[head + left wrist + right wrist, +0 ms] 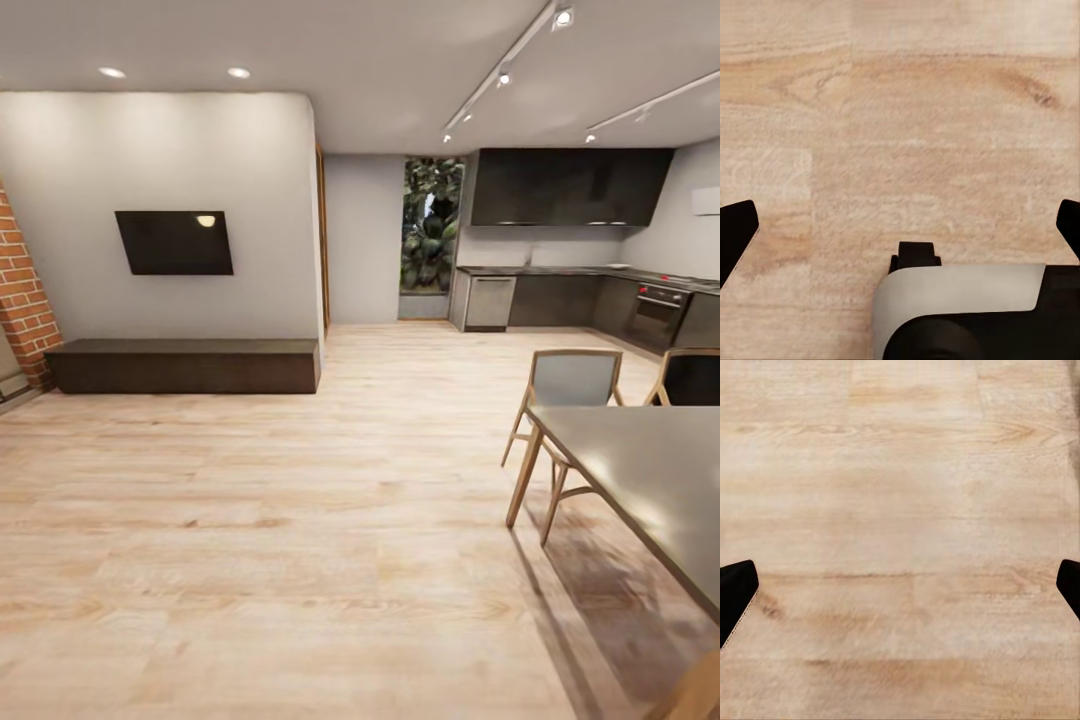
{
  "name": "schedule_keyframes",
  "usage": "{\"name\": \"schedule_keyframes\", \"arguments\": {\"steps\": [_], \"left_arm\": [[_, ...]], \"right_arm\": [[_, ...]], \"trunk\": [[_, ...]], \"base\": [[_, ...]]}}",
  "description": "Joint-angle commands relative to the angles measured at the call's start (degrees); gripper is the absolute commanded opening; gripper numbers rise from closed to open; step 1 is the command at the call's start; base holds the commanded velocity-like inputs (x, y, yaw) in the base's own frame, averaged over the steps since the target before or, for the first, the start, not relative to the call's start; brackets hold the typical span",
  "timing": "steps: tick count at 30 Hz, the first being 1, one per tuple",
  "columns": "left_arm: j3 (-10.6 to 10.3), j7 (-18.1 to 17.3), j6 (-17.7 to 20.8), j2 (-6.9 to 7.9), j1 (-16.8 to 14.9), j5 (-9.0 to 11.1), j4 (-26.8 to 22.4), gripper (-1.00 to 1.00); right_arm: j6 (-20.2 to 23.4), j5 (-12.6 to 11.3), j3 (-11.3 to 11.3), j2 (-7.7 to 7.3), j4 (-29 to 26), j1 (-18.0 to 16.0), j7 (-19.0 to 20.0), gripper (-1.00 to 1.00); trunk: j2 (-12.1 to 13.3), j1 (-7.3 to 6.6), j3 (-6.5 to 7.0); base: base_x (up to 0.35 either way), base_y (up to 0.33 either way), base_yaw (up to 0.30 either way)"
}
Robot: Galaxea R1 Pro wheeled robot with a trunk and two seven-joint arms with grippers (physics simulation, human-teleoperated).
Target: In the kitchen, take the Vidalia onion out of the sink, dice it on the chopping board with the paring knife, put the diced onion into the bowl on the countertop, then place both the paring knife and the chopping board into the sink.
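While the kitchen point(570, 250) and its countertop point(560, 270) lie far beyond the dining desk point(650, 480), both wrist views show left pincer point(900, 225) and right pincer point(900, 585) spread, empty, over wood floor point(900, 472); risk: base clipping the chair point(565, 400) beside that desk.

The floor point(300, 520) was pale blond wood with streaky grain. The kitchen point(580, 260) had glossy black upper cabinets point(570, 187) over dark grey lower units. A red-brown brick wall point(22, 290) stood beside grey plaster. The dining table point(660, 470) was dark grey on light wooden legs.
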Motion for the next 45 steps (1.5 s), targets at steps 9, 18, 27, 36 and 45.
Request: {"name": "schedule_keyframes", "arguments": {"steps": [9,18,27,36,45], "left_arm": [[0.1,0.0,-0.1,0.00,0.0,0.0,-0.1,1.00],[0.1,0.0,-0.1,0.00,0.0,0.0,-0.1,1.00],[0.1,0.0,-0.1,0.00,0.0,0.0,0.0,1.00],[0.1,0.0,-0.1,0.00,0.0,0.0,0.0,1.00],[0.1,0.0,-0.1,0.00,0.0,0.0,0.0,1.00]], "right_arm": [[-0.2,0.0,0.0,0.00,0.0,0.0,0.0,1.00],[-0.2,0.0,0.1,0.00,0.0,0.0,0.0,1.00],[-0.2,0.0,0.1,0.02,0.0,0.0,0.0,1.00],[-0.2,0.0,0.1,0.02,0.0,0.0,0.0,1.00],[-0.2,0.0,0.1,0.00,0.0,0.0,0.0,1.00]], "trunk": [[0.0,0.03,-0.05],[0.0,0.03,-0.05],[0.0,0.03,-0.05],[0.0,0.03,-0.05],[0.0,0.03,-0.05]], "base": [[0.305,0.081,0.000],[0.305,0.079,0.000],[0.305,0.020,0.000],[0.305,0.000,0.000],[0.305,0.000,0.000]]}}
